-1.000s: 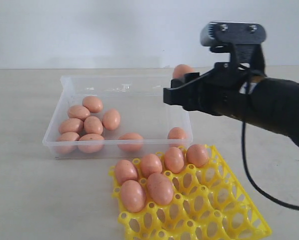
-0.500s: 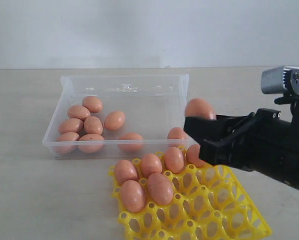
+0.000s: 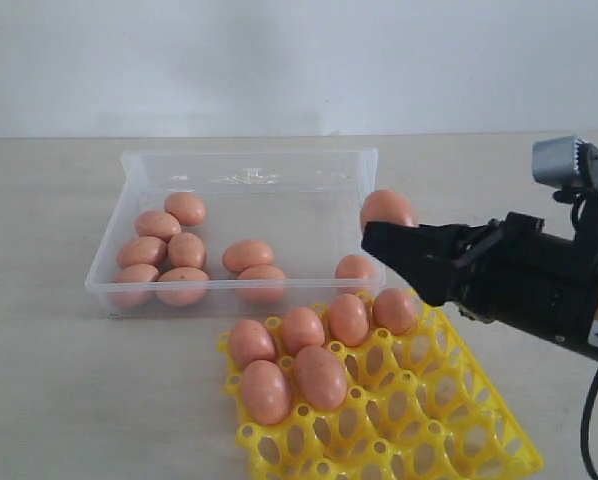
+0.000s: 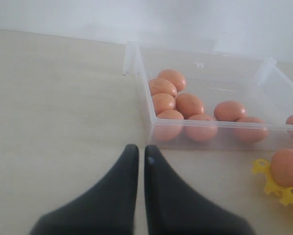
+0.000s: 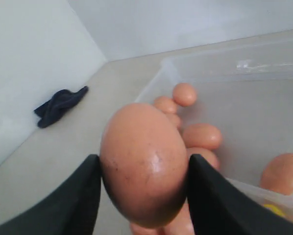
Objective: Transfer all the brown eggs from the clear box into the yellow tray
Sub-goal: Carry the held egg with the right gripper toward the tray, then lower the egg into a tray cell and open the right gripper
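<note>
Swinging out from above the box's far rim, the right tool (image 3: 377,232) has come across to hang just off the box's right end, over the far right corner of the tray (image 3: 479,440). One loose egg inside the box (image 3: 249,160) has also rolled toward the front wall and now lies against another.

That right tool is pinching an egg (image 3: 387,208) clear of everything. The wrist view shows a finger on each side of the shell, with most of the egg bulging out past the fingertips. The left tool (image 4: 137,156) is pressed together on nothing, over bare counter (image 3: 39,380) near the box's left front corner.

Nine eggs (image 3: 186,250) are left in the box: a cluster of six at the left, two touching near the middle front, and one alone by the right wall. Six sit in tray cups along the far side and at the left of the next row.

These eggs should be light and stiff but brittle, with a smooth rounded shell that gives the fingers little to bite on. Best hold is probably across the widest part of the short axis, squeezed only enough to stop slipping. The present pinch looks a little below that belly, so a jolt might pop the egg out. It likely needs lowering right into a cup before release, not dropping
</note>
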### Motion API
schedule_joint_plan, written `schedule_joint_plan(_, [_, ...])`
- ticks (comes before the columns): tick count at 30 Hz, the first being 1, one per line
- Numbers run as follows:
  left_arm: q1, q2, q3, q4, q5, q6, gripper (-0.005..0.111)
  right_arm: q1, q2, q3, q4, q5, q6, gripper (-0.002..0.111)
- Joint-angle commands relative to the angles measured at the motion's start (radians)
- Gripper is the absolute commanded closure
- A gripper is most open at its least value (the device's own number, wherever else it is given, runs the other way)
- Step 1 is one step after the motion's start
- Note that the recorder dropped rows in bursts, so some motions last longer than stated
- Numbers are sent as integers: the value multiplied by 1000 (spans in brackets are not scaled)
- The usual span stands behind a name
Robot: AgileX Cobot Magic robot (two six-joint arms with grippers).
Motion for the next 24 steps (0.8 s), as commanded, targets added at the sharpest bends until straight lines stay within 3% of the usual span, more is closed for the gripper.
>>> schedule_joint_plan(1, [-2,4,4,4,-9,4,103,-220,119,-56,-407,-242,168,108])
schedule_joint_plan(5, [-2,4,4,4,-9,4,103,-262,215,-113,-752,-312,218,108])
schedule_joint_plan(7, [-2,4,4,4,-9,4,103,-259,257,-115,-796,-312,207,108])
schedule_joint_plan(15, [-2,4,4,4,-9,4,103,-252,364,-115,-697,-312,-21,108])
schedule_joint_plan(24, [-2,4,4,4,-9,4,103,-250,366,-115,-553,-198,-78,108])
